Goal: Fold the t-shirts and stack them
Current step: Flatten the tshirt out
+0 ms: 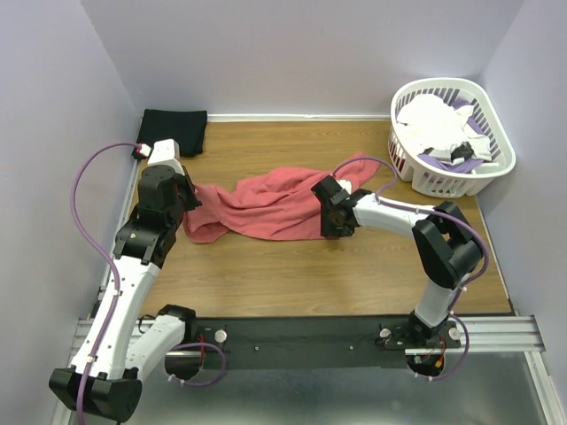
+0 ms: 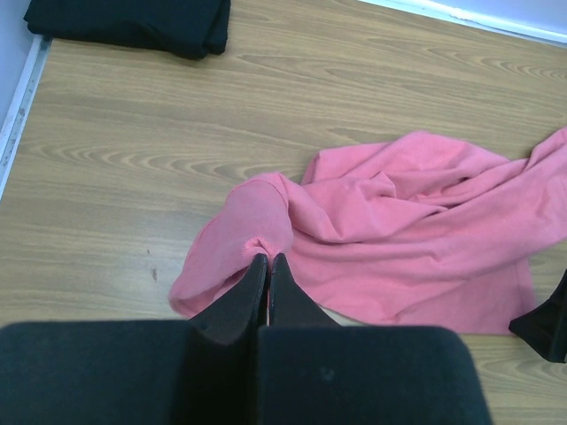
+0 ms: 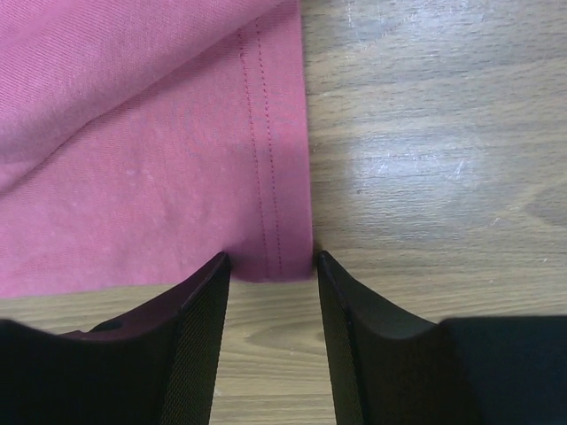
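Note:
The coral-red t-shirt (image 1: pixel 266 205) lies crumpled across the middle of the table. My left gripper (image 1: pixel 188 205) is shut on a pinch of its left end; in the left wrist view the closed gripper (image 2: pixel 267 258) bites a fold of the red cloth (image 2: pixel 399 230). My right gripper (image 1: pixel 330 221) is at the shirt's right side, open; in the right wrist view the gripper (image 3: pixel 270 261) straddles the hemmed corner of the red shirt (image 3: pixel 159 142), which lies flat on the wood. The black t-shirt (image 1: pixel 174 129) lies folded at the far left corner, also in the left wrist view (image 2: pixel 133 19).
A white slatted basket (image 1: pixel 496 146) holding white and purple cloth stands at the far right corner. Walls close the table on the left, back and right. A metal rail (image 1: pixel 354 335) runs along the near edge.

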### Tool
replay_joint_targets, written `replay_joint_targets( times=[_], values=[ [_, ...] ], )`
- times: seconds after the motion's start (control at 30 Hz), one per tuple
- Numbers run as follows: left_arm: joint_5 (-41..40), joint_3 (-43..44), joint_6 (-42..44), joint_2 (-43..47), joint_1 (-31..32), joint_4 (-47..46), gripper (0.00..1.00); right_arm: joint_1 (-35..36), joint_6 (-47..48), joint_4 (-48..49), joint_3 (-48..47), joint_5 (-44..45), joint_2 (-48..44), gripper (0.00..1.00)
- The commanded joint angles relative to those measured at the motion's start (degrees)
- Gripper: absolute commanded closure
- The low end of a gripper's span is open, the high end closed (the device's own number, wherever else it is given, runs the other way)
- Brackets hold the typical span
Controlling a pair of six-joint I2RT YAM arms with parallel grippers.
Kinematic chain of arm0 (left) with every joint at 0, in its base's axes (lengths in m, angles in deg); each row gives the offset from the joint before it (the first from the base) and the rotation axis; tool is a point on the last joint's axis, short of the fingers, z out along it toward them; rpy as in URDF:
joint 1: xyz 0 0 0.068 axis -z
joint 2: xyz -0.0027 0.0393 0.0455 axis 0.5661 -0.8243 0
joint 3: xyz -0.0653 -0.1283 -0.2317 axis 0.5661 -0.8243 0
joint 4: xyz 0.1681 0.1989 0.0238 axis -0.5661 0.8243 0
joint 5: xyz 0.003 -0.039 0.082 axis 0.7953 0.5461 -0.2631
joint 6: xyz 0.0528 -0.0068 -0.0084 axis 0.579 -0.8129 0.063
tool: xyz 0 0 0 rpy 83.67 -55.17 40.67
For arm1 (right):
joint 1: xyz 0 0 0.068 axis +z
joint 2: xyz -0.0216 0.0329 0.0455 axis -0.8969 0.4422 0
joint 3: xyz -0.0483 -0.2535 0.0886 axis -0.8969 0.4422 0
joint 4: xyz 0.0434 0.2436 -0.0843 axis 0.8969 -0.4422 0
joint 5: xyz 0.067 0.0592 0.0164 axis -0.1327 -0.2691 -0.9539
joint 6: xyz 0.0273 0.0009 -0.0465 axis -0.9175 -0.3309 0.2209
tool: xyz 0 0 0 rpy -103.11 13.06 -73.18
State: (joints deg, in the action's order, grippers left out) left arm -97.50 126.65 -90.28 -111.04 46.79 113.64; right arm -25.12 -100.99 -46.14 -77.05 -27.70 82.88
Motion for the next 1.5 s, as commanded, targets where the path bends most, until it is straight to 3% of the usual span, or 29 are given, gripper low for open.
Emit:
replay_joint_targets(
  times=[0.0,0.2,0.57,0.7,0.83,0.93,1.03,1.23,1.47],
  values=[
    [1.2,-0.9,0.8,1.4,-0.5,-1.4,1.0,0.3,-1.7,-2.0,3.6,2.9,1.9,0.5],
    [0.9,-0.9,0.8,1.8,-0.4,-0.9,1.0,0.3,-1.7,-1.9,5.3,4.3,3.3,0.59],
    [0.0,-1.4,-0.2,1.5,-0.4,-1.8,1.0,0.3,0.6,-1.7,4.3,7.9,3.5,0.98],
    [-3.2,-0.2,-0.5,-2.3,-0.5,-4.3,1.0,-0.9,4.3,-2.7,-0.4,11.4,2.0,0.99],
    [-4.8,8.4,-0.2,-10.3,-1.7,-4.2,1.0,-4.5,10.6,-5.7,-10.9,19.0,1.1,0.99],
    [-4.7,19.8,0.1,-17.7,-3.7,-3.0,1.0,-8.9,15.6,-7.0,-23.4,22.1,0.2,0.99],
    [-4.9,38.3,-0.1,-25.4,-5.3,0.6,1.0,-11.5,23.5,-7.4,-39.5,28.2,-0.3,0.99],
    [-5.4,60.6,0.3,-29.3,-6.5,3.1,1.0,-13.1,34.4,-7.3,-58.3,31.9,-2.2,0.99],
    [-4.8,60.1,4.1,-16.4,-6.5,-5.4,1.0,-13.1,38.2,-5.8,-61.6,28.6,-13.8,0.99]
  ],
)
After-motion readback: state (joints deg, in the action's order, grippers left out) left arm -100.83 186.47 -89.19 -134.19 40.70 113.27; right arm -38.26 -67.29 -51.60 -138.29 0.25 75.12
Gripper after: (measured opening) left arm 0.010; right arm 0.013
